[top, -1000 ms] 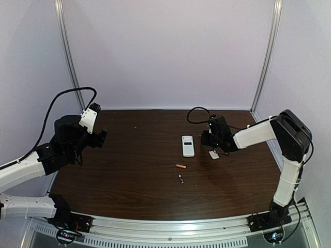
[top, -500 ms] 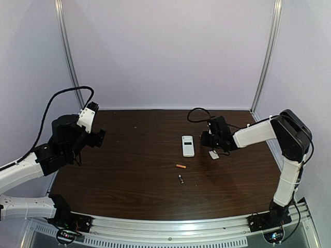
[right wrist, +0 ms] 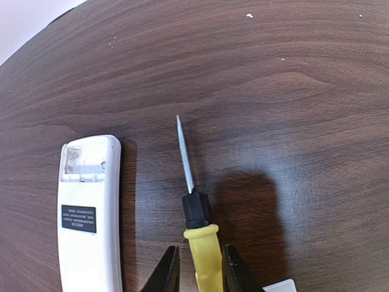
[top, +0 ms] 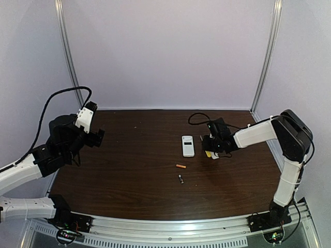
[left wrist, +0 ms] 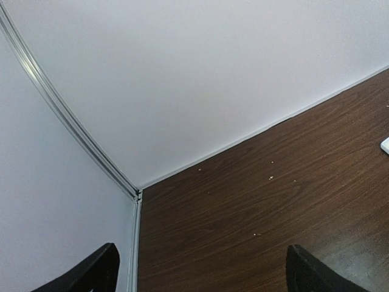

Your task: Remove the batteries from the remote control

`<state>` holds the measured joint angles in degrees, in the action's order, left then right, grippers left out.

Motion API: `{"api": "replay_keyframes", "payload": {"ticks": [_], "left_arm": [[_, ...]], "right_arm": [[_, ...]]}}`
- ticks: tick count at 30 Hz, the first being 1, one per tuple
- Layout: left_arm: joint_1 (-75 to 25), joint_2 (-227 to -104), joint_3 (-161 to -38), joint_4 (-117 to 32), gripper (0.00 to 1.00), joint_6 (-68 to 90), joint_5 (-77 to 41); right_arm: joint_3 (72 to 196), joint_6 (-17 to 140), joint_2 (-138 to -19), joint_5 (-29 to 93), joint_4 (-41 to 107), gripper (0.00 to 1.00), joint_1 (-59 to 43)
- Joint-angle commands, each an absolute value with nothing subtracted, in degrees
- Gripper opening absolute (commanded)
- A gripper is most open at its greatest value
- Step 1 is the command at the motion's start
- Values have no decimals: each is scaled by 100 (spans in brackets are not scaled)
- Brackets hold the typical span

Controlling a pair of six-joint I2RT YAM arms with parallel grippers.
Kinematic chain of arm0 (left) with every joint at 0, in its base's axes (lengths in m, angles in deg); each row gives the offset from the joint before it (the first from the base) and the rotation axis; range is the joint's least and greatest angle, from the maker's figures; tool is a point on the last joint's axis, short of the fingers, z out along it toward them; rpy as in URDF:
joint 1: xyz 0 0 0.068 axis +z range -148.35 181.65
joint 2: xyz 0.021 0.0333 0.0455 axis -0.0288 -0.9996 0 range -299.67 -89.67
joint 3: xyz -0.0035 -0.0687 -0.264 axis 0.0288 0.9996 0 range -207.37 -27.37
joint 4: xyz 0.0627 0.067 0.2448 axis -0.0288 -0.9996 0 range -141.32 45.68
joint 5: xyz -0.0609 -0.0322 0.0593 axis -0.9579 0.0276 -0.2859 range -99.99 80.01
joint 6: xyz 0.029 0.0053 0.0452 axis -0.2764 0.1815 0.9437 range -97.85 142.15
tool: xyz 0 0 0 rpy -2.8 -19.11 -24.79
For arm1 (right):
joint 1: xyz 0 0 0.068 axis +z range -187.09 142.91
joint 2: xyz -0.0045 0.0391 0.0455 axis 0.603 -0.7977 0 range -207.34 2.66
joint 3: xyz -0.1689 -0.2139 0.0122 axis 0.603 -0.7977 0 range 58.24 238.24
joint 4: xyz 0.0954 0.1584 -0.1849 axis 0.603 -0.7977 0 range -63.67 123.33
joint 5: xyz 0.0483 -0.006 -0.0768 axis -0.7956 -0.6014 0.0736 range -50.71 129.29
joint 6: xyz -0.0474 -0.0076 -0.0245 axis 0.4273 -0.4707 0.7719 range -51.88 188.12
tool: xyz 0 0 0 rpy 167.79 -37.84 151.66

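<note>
Nearest on the dark, wood-grained table [top: 124, 175] lies the black battery [top: 180, 179], a tiny thin cylinder pointing toward 12 o'clock. Just beyond it, apart from it, lies the orange battery [top: 180, 166], coppery and turned crosswise. Both are out on the bare wood, at about 6 o'clock from the remote [top: 187, 145] and near it without touching.

The remote is a flat white plastic slab with rounded corners, lying back-up with a small dark label. Its open compartment [right wrist: 82, 159] is at the end that points toward 12 o'clock in the right wrist view.

At the remote's 3 o'clock is the screwdriver [right wrist: 205, 243]. It has a glossy yellow handle, a black collar and a thin grey metal shaft, with the tip pointing to 12 o'clock beside the compartment and clear of it. The right gripper [right wrist: 201, 274] is low over the table. Its black fingers [right wrist: 169, 271] stand only a handle's width apart and are on either side of the yellow handle without pressing on it. A corner of the small white cover [right wrist: 282, 286] shows at the gripper's 4 o'clock.

Far off at the table's 9 o'clock edge, the left gripper [left wrist: 200, 277] is raised and tilted toward the back corner. Its fingers [left wrist: 91, 274] are spread wide, holding and touching nothing.

A black cable [top: 199, 117] loops at the rear, at 12 o'clock from the right gripper.
</note>
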<state>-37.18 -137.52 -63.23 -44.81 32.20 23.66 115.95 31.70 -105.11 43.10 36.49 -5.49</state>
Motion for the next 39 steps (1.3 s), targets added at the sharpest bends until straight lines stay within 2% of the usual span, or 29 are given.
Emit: {"api": "replay_keyframes", "payload": {"ticks": [1, 10, 16, 23, 29, 32, 39], "left_arm": [[-3695, -13661, -6253, -4291, 98, 3296, 2258], [-3694, -13581, -6227, -4317, 97, 3245, 2228], [-3694, -13622, -6234, -4309, 97, 3217, 2213], [-3694, -13663, -6189, -4250, 97, 3195, 2250], [-3694, -13753, -6099, -4031, 97, 3202, 2356], [-3694, -13824, -5902, -3638, 97, 3209, 2422], [-3391, -14386, -5855, -3197, 97, 3230, 2979]], "right_arm": [[11524, 3155, -10181, 4298, 3527, 26, -542], [11493, 3482, -9521, 4389, 3476, 27, -536], [11484, 3856, -8903, 4706, 3307, 35, -539], [11405, 4288, -8282, 5139, 3048, 55, -549], [11167, 4660, -7802, 5458, 3073, 88, -578], [11025, 4858, -7574, 5707, 3061, 98, -615], [10751, 5025, -7148, 6025, 3001, 100, -948]]}}
